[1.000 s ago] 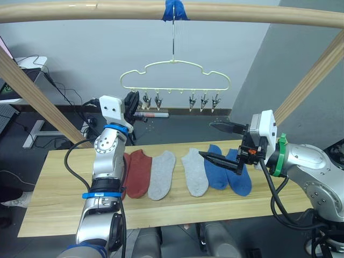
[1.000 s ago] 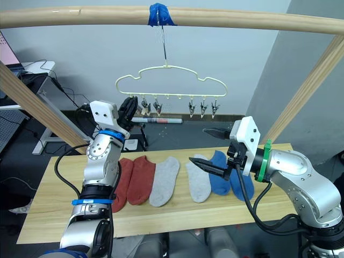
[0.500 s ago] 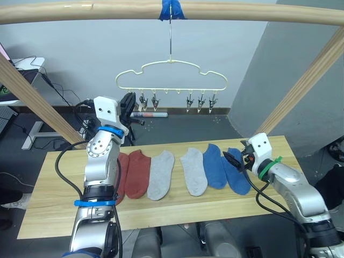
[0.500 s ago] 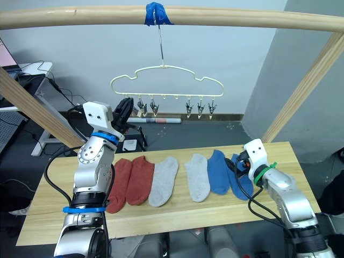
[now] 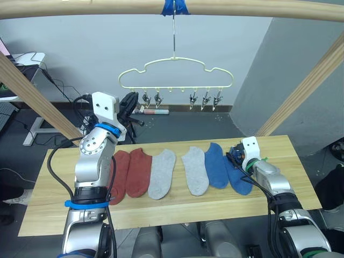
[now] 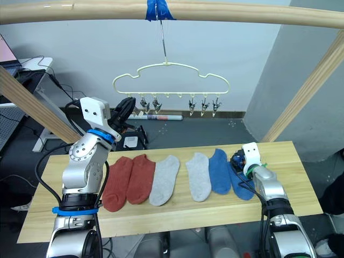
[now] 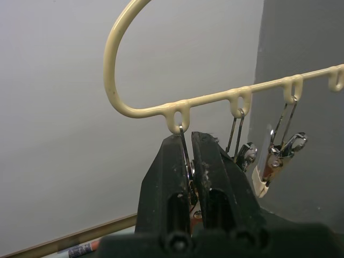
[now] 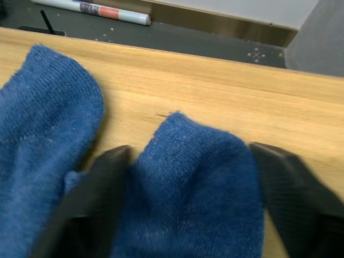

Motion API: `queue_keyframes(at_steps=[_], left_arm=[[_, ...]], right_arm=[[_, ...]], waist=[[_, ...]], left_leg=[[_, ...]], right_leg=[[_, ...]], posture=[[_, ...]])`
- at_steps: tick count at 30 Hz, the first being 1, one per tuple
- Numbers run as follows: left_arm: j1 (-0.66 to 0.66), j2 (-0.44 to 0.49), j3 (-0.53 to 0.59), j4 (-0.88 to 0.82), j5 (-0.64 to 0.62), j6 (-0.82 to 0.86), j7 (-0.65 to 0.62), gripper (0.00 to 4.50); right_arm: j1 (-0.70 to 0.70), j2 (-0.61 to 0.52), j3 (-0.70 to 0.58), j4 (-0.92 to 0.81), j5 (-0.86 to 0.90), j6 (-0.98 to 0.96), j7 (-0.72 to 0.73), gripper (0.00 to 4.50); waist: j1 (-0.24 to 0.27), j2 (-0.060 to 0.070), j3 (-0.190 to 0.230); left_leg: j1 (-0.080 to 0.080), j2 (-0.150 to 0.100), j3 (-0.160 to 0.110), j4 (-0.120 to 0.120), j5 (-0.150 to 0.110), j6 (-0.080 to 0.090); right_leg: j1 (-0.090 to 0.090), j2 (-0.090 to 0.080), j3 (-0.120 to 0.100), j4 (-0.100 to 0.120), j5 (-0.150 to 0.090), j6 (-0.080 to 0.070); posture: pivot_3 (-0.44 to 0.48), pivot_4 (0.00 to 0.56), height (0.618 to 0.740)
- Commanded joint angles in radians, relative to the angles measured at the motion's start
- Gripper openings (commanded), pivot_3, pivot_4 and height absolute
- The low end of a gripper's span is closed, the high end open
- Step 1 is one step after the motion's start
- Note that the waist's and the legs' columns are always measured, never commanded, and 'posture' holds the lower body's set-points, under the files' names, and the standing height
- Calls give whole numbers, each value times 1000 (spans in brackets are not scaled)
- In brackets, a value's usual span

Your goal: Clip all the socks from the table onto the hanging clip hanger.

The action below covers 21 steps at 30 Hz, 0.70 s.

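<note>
Pale plank table, grey wall behind, dark floor. Six knit socks in a row across it. Wavy wire clip hanger at 12 o'clock. My left gripper pinches its end clip. My right gripper spread wide around the outermost blue sock, 3 o'clock end.

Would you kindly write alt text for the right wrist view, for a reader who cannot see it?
The right gripper's two black fingers are spread open on either side of a blue sock's rounded end on the pale wooden table. A second blue sock lies beside it.
</note>
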<state>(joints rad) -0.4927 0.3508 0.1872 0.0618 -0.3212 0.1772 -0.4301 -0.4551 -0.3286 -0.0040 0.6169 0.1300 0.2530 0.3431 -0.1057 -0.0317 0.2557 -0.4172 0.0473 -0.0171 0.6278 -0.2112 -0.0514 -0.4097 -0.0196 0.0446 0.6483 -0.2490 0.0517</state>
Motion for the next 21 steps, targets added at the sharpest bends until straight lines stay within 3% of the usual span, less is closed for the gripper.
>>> queue_keyframes(at_steps=[1,7,16,21], left_arm=[[-17,13,16,-47,-46,29,-26,0],[-36,31,23,-40,-78,73,-63,0],[-67,67,42,-71,-175,198,-119,0],[-74,84,48,-94,-218,262,-133,0]], right_arm=[[25,6,-13,-29,-3,12,6,2198],[67,14,-14,-130,-1,17,12,12],[12,25,132,-575,-7,138,131,12],[-91,128,204,-618,-2,227,138,12]], waist=[[1,0,0],[0,0,0],[-9,3,4],[-8,2,5]], left_leg=[[0,0,0,0,0,0],[0,0,0,0,0,0],[0,0,0,0,0,0],[-1,1,-2,0,0,0]], right_leg=[[0,0,0,0,0,0],[0,0,0,1,0,0],[-1,0,0,1,0,1],[-2,1,-1,2,0,0]], posture=[[-156,270,740],[-167,267,740],[-184,268,740],[-182,262,740]])
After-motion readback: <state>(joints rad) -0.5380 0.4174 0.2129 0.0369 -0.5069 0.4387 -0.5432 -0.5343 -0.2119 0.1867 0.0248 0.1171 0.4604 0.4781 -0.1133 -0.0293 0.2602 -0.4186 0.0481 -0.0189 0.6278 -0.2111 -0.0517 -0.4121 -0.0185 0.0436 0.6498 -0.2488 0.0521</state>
